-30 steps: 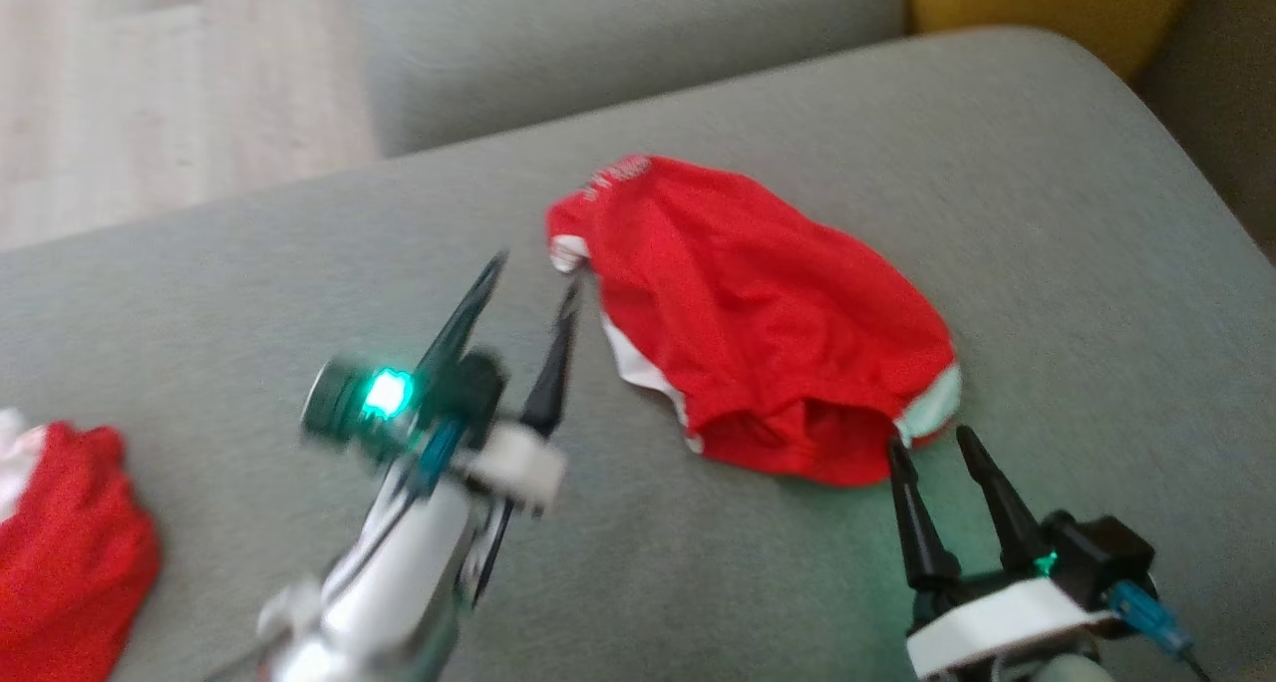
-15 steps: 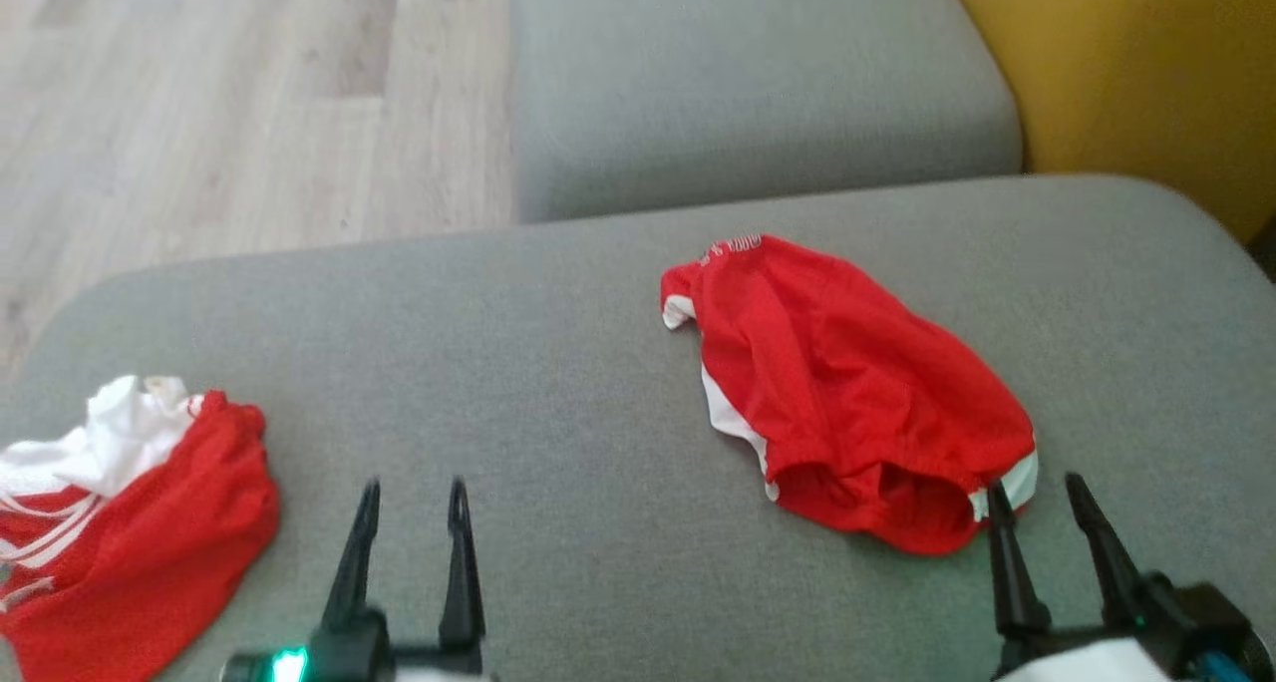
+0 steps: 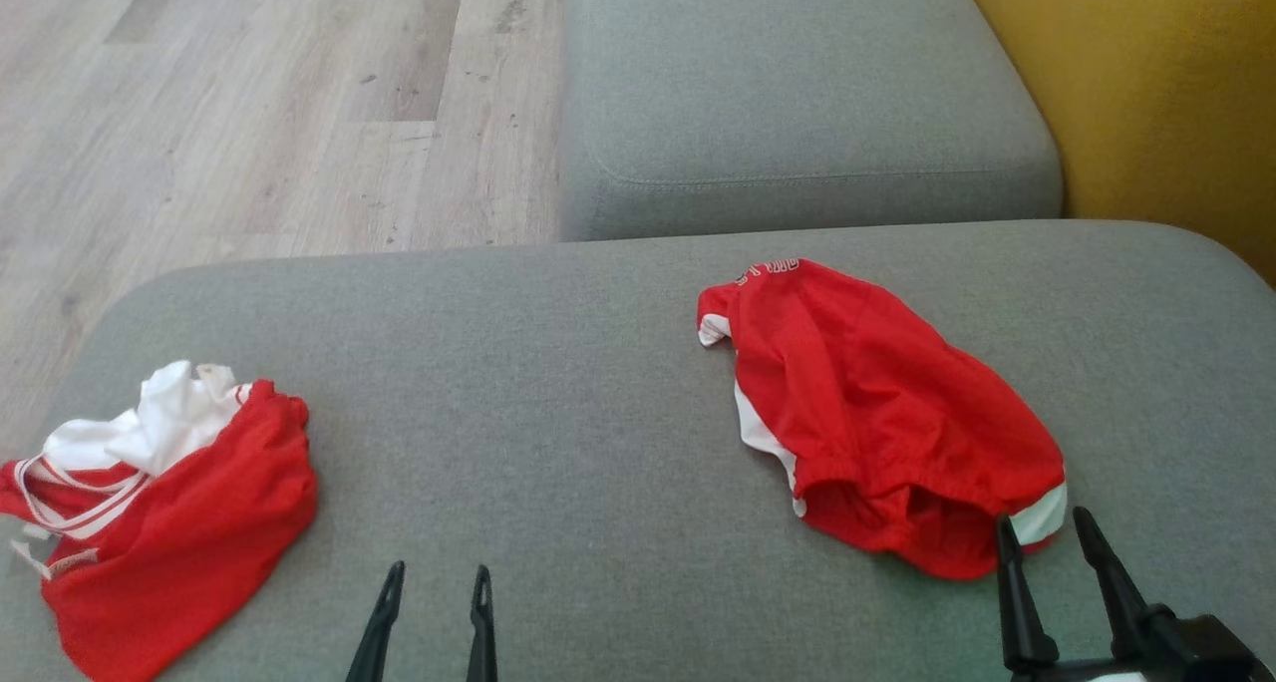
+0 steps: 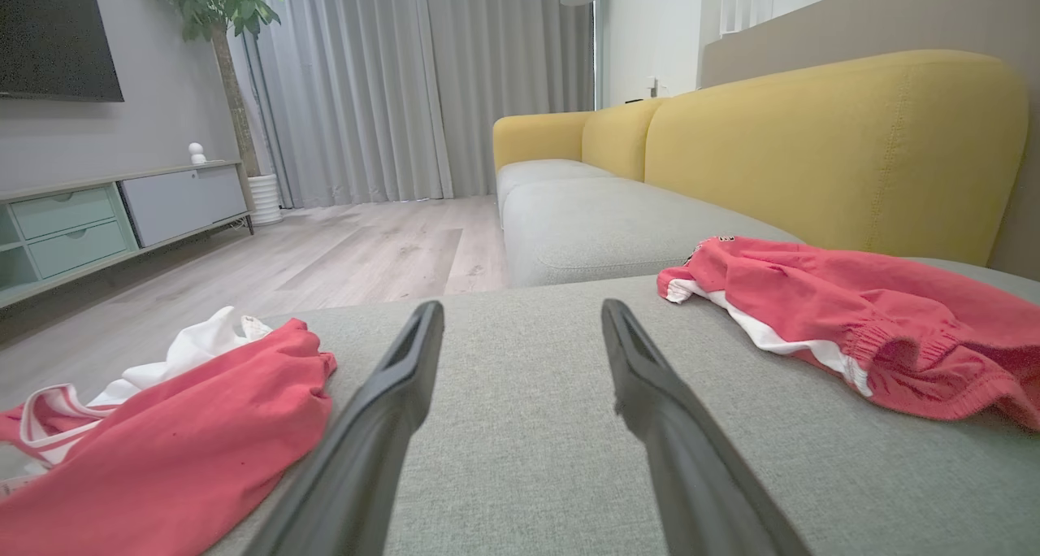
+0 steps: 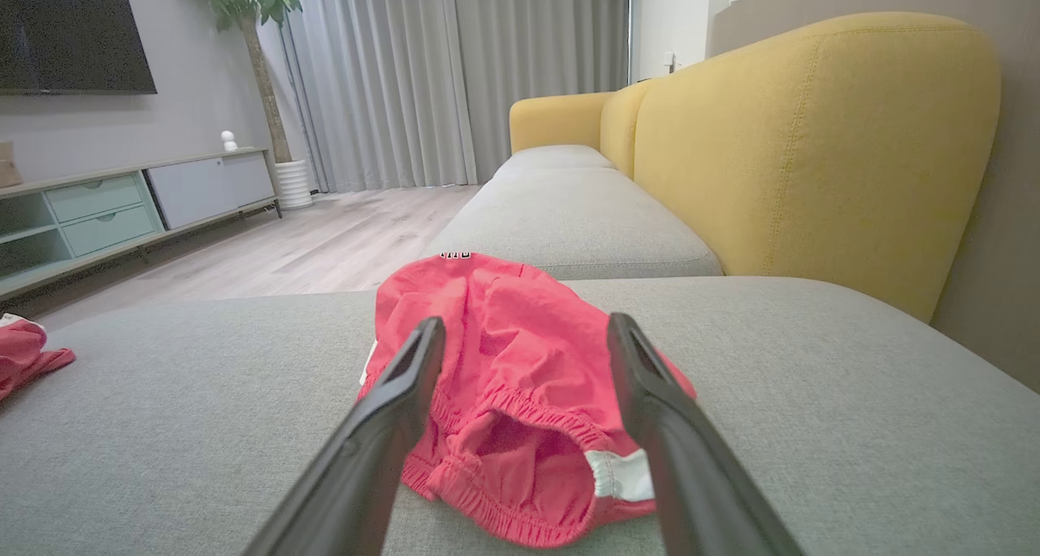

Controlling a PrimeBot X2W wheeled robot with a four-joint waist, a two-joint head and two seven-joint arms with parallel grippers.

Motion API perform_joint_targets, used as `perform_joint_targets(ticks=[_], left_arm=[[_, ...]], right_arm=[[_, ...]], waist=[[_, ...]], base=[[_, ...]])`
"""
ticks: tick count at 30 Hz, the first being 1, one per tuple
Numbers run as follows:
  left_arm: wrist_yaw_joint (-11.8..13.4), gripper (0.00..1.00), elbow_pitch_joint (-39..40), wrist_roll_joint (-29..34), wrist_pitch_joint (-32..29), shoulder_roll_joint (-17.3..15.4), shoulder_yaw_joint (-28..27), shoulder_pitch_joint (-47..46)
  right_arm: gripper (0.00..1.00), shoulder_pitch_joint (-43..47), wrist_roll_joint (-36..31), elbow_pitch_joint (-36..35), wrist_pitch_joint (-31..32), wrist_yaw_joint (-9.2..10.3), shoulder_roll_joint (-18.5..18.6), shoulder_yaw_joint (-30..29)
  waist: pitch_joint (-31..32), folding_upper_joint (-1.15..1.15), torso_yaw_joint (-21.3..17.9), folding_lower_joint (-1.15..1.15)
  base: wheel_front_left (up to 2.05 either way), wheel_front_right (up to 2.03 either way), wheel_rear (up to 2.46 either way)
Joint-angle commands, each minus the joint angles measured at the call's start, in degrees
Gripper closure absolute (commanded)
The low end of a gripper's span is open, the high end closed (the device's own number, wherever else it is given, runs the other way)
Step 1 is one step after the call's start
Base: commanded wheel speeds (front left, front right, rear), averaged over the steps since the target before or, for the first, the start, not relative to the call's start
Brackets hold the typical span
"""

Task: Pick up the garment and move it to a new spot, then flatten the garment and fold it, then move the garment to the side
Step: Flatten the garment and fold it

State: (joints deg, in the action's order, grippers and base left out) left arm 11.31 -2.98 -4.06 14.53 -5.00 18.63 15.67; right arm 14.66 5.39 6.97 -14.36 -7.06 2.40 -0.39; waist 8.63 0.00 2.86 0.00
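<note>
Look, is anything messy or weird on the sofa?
Yes. The red shorts lie rumpled on the right of the grey cushion, and a red-and-white garment sits bunched at its left edge. Nothing looks spilled or torn.

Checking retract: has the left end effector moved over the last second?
Yes. The left end effector has pulled back from the far-left corner of the red shorts, toward the robot.

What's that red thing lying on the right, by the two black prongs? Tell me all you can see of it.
The red shorts are thin, soft-looking cloth with white side panels and small lettering at the far edge. They lie rumpled on the grey sofa cushion, gathered elastic waistband gaping toward the robot. The right gripper, open, has its fingers at that waistband; whether they touch it is unclear.
</note>
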Motion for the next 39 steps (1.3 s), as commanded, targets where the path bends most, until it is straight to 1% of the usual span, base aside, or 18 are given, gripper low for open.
perform_joint_targets(ticks=[1,17,27,33,36,39], left_arm=[[-0.11,0.00,1.60,0.49,0.47,0.69,-1.90,-2.41],[-1.36,0.00,-0.40,0.30,0.47,1.76,-2.23,-2.83],[-1.16,0.00,-0.71,-0.06,0.47,2.02,-1.91,-2.79],[-2.02,0.00,-0.97,-0.32,0.47,2.07,-1.31,-3.30],[-3.12,0.00,-1.66,-1.68,0.47,2.09,-0.34,-4.27],[-4.11,0.00,-2.81,-3.79,0.47,2.11,1.66,-6.00]], right_arm=[[0.00,-2.25,-0.49,-2.07,-0.63,-0.43,0.48,1.34],[0.00,-2.57,-0.20,-1.87,-0.63,-0.43,0.48,1.42],[0.00,-2.75,-0.30,-1.63,-0.63,-0.43,0.48,1.75],[0.00,-2.89,0.37,-0.97,-0.63,-0.43,0.48,0.68],[0.00,-3.29,0.63,-0.93,-0.63,-0.43,0.48,0.02],[0.00,-3.87,0.99,-1.16,-0.63,-0.43,0.48,-0.23]], waist=[[0.01,0.00,0.05,0.00],[-0.45,0.00,0.06,0.00],[-0.73,0.00,-0.47,0.00],[-1.19,0.00,-2.04,0.00],[-1.77,0.00,-3.84,0.00],[-2.72,0.00,-6.46,0.00]], base=[[0.00,0.00,0.00],[0.00,0.00,0.00],[0.00,0.00,0.00],[0.00,0.00,0.00],[0.00,0.00,0.00],[0.00,0.00,0.00]])
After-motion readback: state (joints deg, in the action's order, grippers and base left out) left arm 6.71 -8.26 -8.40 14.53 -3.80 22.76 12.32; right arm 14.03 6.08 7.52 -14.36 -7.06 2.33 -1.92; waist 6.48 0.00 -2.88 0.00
